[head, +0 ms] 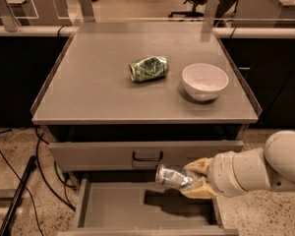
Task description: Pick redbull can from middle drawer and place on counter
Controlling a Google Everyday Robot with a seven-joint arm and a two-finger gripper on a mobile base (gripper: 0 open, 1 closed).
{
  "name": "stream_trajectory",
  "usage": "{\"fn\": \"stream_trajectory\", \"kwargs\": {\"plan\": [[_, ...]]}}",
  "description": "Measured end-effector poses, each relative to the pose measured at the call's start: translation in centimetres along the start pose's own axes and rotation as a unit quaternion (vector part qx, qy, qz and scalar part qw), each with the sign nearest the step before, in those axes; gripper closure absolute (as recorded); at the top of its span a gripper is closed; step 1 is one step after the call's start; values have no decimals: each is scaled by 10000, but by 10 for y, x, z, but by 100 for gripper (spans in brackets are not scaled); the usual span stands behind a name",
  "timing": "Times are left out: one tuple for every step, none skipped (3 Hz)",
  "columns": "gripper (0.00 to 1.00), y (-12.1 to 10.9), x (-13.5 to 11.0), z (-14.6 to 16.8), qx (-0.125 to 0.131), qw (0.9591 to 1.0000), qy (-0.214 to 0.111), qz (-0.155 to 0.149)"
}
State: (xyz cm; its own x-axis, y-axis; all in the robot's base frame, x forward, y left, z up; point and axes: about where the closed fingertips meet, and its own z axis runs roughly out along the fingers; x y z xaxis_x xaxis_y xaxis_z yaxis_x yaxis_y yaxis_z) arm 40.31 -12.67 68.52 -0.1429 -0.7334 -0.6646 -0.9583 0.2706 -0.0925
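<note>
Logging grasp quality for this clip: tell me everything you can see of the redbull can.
The redbull can is slim, silver metal with blue patches. It is turned sideways, shiny round end pointing away from the gripper, whose tan fingers clamp its other end. It hangs above the open middle drawer, shadow on the floor below; nothing else touches it.

One camera looks from in front of and above the cabinet (88, 154), tilted downward and fairly near. The counter (98, 87) fills the centre of the view. The open drawer (118, 205) is cut off by the bottom edge. The arm (255, 168) enters from the lower right, and its gripper (194, 180), clasping a can (173, 176), hangs above the drawer.
</note>
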Motion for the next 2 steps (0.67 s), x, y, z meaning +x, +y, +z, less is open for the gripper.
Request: {"fn": "stream_trajectory", "kwargs": {"plan": [[100, -21, -64, -48, 493, 9953, -233, -798], [100, -29, -72, -54, 598, 9930, -252, -983]]}}
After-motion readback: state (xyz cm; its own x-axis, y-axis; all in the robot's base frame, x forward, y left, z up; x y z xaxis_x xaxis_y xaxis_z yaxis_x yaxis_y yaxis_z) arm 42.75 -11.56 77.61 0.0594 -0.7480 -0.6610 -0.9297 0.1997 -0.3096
